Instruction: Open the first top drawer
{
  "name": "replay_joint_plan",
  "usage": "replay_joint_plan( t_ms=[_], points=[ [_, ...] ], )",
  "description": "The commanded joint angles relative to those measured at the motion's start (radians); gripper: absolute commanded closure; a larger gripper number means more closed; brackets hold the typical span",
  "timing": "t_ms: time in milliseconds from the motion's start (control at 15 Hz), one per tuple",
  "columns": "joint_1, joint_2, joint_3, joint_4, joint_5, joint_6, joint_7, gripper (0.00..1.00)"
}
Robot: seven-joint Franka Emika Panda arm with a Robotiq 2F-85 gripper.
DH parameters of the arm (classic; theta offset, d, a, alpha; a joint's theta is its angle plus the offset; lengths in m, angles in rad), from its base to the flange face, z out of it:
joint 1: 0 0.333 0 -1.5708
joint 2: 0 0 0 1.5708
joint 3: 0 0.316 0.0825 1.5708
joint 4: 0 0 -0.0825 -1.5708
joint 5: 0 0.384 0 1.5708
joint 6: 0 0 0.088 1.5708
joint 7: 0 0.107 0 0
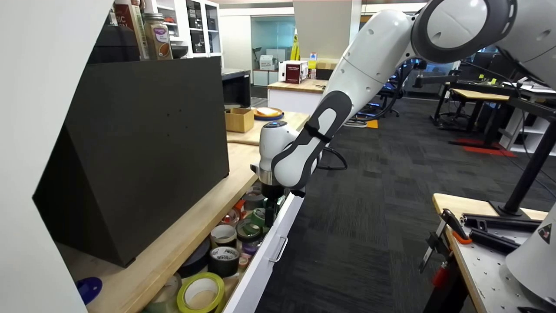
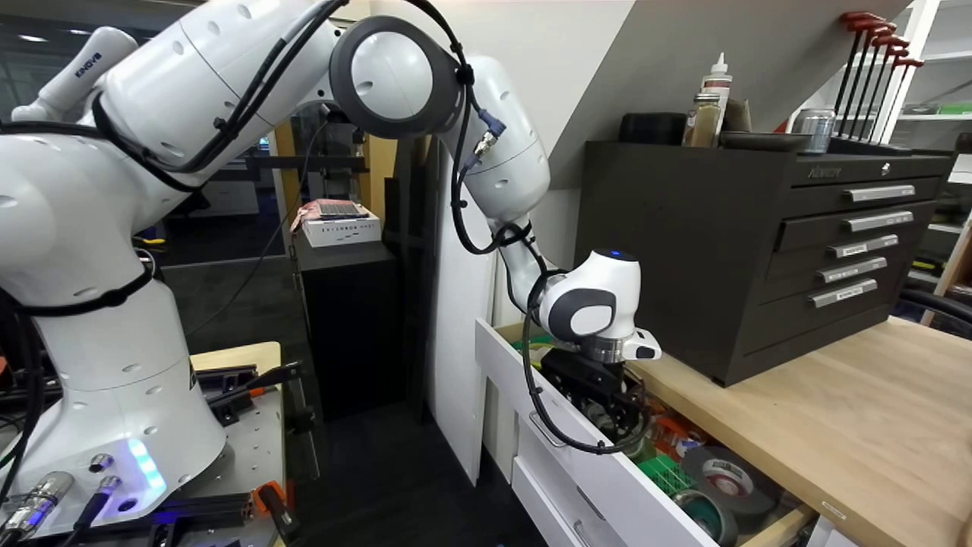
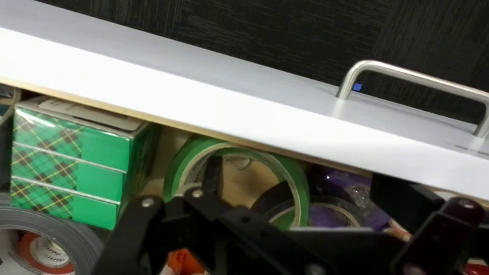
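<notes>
The first top drawer, with its white front (image 1: 260, 269), stands pulled out from under the wooden counter. The front also shows in an exterior view (image 2: 600, 486) and in the wrist view (image 3: 172, 88). Its silver bar handle (image 1: 281, 249) is on the outer face, at the right in the wrist view (image 3: 424, 79). My gripper (image 1: 270, 213) points down inside the drawer, just behind the front. In the wrist view the gripper (image 3: 301, 179) is open, its two black fingers wide apart above the tape rolls. The handle is not between them. The fingertips are partly hidden in the exterior views.
The drawer holds a green tape roll (image 3: 301, 183), a green plaid box (image 3: 68, 164), a grey tape roll (image 3: 84, 244) and a yellow tape roll (image 1: 202, 293). A black tool chest (image 2: 683, 251) stands on the wooden counter (image 2: 858, 410) close behind the arm.
</notes>
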State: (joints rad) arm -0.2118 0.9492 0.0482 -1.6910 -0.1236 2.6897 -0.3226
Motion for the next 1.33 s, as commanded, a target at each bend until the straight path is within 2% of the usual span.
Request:
replay_joint_plan(
  t_ms=[0,600,1000,1067,1133,1267],
  points=[
    [0.001,-0.069,-0.004,-0.072,-0.006,0.001,-0.025,0.0],
    [0.053,-0.184,-0.02,-0.073,-0.056,0.009,-0.036,0.0],
    [0.073,-0.249,-0.004,-0.098,-0.072,-0.003,-0.067,0.0],
    [0.082,-0.255,-0.012,-0.104,-0.084,0.0,-0.075,0.0],
    [0.076,-0.195,-0.005,-0.037,-0.06,0.0,-0.059,0.0],
    [0.08,-0.208,-0.006,-0.049,-0.066,0.0,-0.065,0.0]
  ],
)
